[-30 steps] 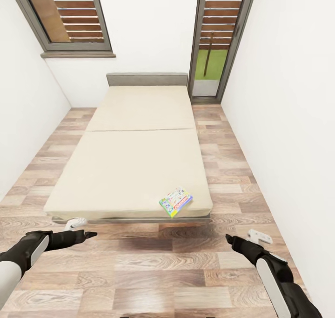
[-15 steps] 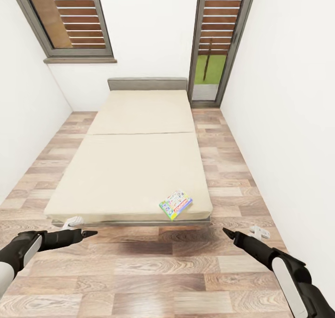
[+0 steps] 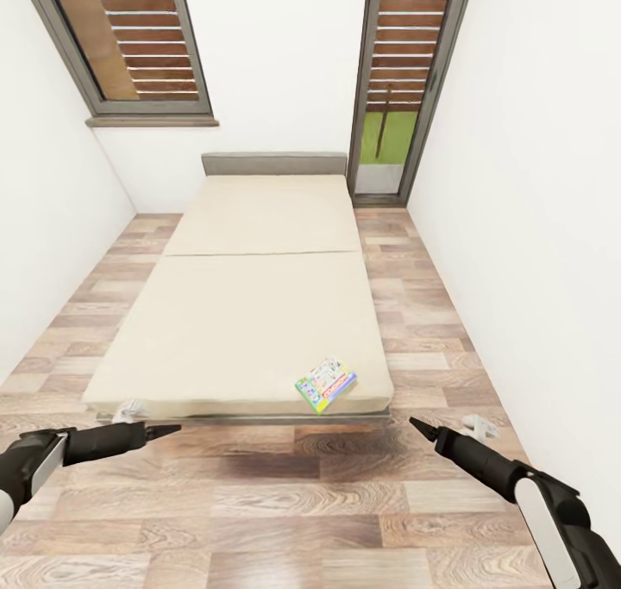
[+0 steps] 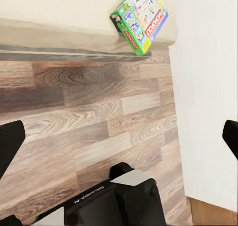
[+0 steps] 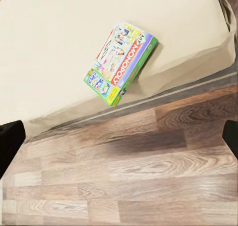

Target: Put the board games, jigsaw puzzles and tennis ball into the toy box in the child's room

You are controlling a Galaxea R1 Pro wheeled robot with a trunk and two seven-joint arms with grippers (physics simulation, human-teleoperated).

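One board game [image 3: 325,384], green-edged with red Monopoly lettering, lies flat on the beige bed [image 3: 250,313] near its foot corner on the right. The same board game [image 5: 121,62] shows close up in the right wrist view, and the board game [image 4: 141,19] also lies by the mattress edge in the left wrist view. My left gripper [image 3: 162,432] hovers over the floor short of the bed's foot, open and empty. My right gripper [image 3: 417,425] is open and empty too, just right of and below the game. The table, toy box, jigsaw puzzles and tennis ball are out of view.
Wood plank floor [image 3: 285,494] runs between me and the bed. White walls close in on both sides, and two tall dark-framed windows [image 3: 401,80] stand behind the headboard. Small white parts of my arms show by the bed's foot corners.
The whole picture has shifted slightly, so the camera moved. Both arms now reach a little further towards the bed's foot. The board game lies where it was.
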